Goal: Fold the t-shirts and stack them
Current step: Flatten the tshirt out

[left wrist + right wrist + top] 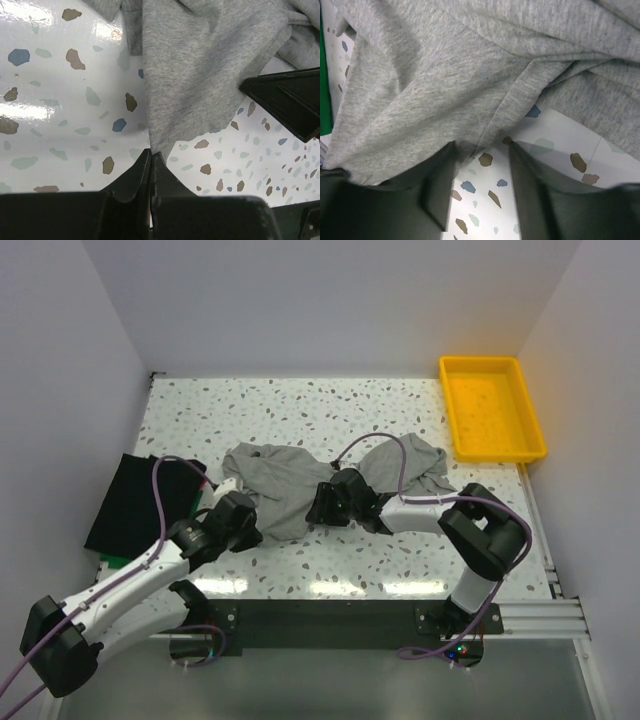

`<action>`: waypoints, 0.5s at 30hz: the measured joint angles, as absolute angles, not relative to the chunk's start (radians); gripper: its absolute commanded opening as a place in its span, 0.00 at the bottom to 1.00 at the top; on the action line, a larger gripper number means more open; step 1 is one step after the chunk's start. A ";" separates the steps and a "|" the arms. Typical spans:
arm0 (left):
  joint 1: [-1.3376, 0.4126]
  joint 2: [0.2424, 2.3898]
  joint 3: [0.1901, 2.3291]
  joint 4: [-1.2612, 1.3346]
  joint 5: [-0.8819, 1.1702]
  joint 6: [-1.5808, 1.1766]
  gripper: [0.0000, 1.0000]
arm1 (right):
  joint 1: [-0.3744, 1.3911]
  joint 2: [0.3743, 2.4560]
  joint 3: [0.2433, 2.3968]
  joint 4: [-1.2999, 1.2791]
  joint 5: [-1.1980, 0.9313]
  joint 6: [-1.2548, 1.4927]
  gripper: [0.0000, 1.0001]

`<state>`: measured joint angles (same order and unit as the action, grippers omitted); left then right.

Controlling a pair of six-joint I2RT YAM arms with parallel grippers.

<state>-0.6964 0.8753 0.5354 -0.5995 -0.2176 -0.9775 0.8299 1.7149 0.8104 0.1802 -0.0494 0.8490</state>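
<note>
At the table's (300, 410) left edge a folded black t-shirt (135, 502) lies on a green t-shirt (112, 562), of which only a sliver shows at the near side. Both are well apart from the work.

Just to their right, the left arm (140, 575) reaches in from the near-left. Its jaws are shut tight on the near-left corner of the grey t-shirt (290, 480), and the left wrist view shows the hem's point (159, 147) pinched where the two fingers meet.

The grey shirt is crumpled, and its long axis runs left to right across the middle of the table. It is bunched at both ends and narrow between them. From the left jaws it spreads away and to the right.

At its near edge, about midway along, the right arm (490, 530) has its jaws pointing leftward toward the left ones. They stand apart with nothing pinched. A doubled hem ridge (517, 107) runs down into the gap, and one finger lies over the cloth.

My judgement is that the coming move turns on that ridge: it lies straight ahead between the open jaws, so closing there would take the hem. Much of the shirt lies to the right, behind the right wrist. The yellow tray (493, 405) sits at the far right, out of play.
</note>
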 measured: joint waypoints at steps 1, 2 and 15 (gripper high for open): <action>-0.696 0.874 0.541 -0.609 -0.218 -0.978 0.00 | 0.830 1.715 0.810 0.182 -0.044 0.848 0.42; -0.696 0.874 0.552 -0.621 -0.218 -0.977 0.00 | 0.830 1.716 0.810 0.183 -0.042 0.851 0.37; -0.696 0.866 0.755 -0.696 -0.130 -0.880 0.00 | 0.830 1.512 0.828 0.054 -0.033 0.795 0.00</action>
<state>-0.6964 0.8661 0.7547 -0.6964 -0.1295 -0.8799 0.8299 1.5116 0.8280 0.0536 -0.0334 0.7952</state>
